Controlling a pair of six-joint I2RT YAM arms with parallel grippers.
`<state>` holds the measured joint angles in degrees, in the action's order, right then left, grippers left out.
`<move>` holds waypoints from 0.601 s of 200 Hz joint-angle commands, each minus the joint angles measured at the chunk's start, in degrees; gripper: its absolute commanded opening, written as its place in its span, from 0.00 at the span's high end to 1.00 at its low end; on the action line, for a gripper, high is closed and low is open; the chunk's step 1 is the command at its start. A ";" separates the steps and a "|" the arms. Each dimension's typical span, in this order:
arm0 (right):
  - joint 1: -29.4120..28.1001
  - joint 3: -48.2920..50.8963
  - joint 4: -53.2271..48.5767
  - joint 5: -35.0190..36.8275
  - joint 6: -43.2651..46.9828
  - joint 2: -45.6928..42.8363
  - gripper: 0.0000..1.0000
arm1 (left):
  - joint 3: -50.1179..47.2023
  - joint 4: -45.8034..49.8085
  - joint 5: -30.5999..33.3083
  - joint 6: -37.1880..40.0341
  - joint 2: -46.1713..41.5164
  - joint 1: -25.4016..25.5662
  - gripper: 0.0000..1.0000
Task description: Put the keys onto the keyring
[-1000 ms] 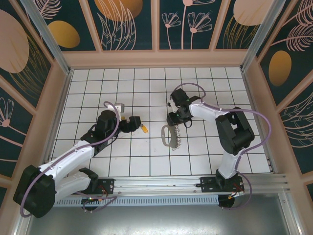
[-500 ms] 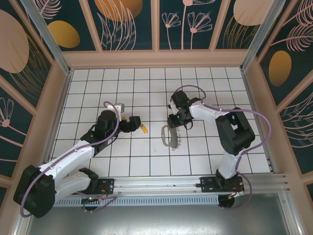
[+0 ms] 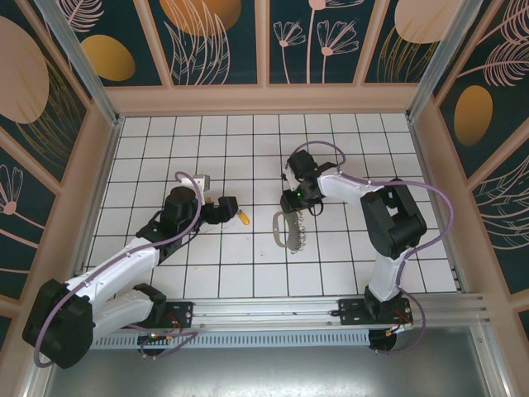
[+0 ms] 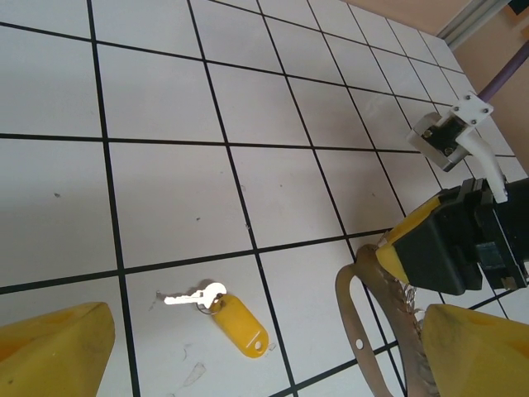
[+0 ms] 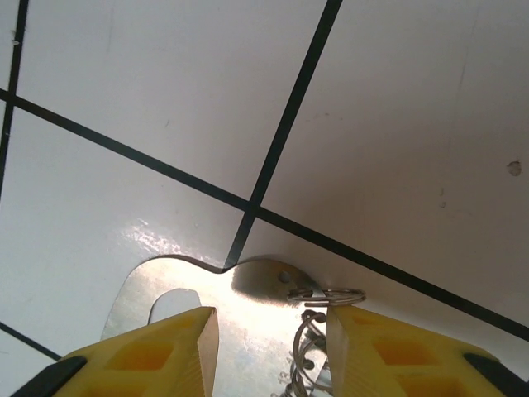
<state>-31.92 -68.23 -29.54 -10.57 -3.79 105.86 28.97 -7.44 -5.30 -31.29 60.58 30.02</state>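
1. Your left claw (image 3: pixel 229 206) is wide open and grips nothing. In its wrist view one yellow finger (image 4: pixel 51 352) sits in each lower corner, well apart.
2. The key (image 4: pixel 192 297) lies flat on the white tiled floor (image 4: pixel 165 107), in the stretch of floor seen between those fingers and touching neither. Its silvery blade points away from the keyring, and its yellow tag (image 4: pixel 240 325) trails toward the keyring.
3. From above, the key lies just beyond the left claw's tips, between that claw and the keyring and clear of both.
4. The keyring (image 4: pixel 350 316) lies on the floor near the middle of the table, well apart from the key. It is a tan loop with small wire rings (image 5: pixel 312 327) along the side away from the key.
5. Your right claw (image 5: pixel 271 324) is down at the far end of the keyring. Its jaws stand part-way apart.
6. In the right wrist view the keyring's flat end (image 5: pixel 248 285) sits in the gap between the yellow fingers (image 5: pixel 145 357). One finger overlaps the flat end and the other sits against the wire rings.
7. The right claw is not pinching the keyring, only straddling it.
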 commanded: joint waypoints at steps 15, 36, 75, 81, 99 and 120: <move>0.27 -2.42 0.28 0.15 -0.34 2.09 0.62 | -0.41 -1.27 0.82 1.23 -0.81 0.29 0.05; 0.25 -3.36 0.05 1.09 -0.34 2.89 0.63 | -0.23 -1.39 0.89 1.45 -0.56 0.30 0.05; 0.19 -5.63 -0.47 3.24 -0.54 4.47 0.67 | -0.06 -1.78 0.70 1.63 -0.03 0.34 0.05; 0.12 -5.86 -0.54 3.54 -0.47 4.68 0.67 | 0.05 -1.79 0.71 1.59 0.06 0.30 0.05; -0.07 -6.30 -1.03 4.85 -0.26 5.53 0.69 | 0.04 -1.91 0.73 1.71 0.24 0.27 0.05; -0.51 -6.52 -1.82 6.46 0.09 6.03 0.69 | 0.16 -1.87 0.73 1.84 0.42 0.28 0.05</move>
<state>-31.99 -73.03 -29.41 -7.20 -3.77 110.45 28.91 -7.49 -5.26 -31.07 60.66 30.02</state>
